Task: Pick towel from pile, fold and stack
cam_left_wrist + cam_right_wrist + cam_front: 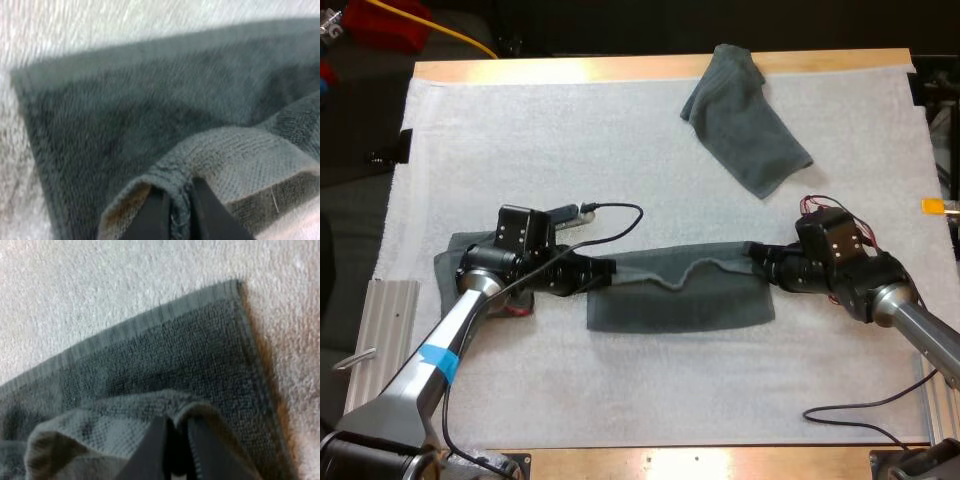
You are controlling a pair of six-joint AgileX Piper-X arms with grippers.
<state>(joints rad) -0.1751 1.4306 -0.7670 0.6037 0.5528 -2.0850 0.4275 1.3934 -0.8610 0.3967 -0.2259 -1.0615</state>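
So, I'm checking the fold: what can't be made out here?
High view: grey-green cloth under the left arm, mostly covered; stack or not, unclear.
Left wrist view: held towel's far end, cut off by the edge.
Right wrist view: pinched hem, hidden between the fingers.

A stretched towel [680,295], pinched at its ends by the left tool [605,272] and right tool [755,255], bars the middle of the white mat [520,130] on the desk [700,462]. A crumpled towel [745,125] lies at the far edge, well apart. Bare mat lies open between them and along the near side.
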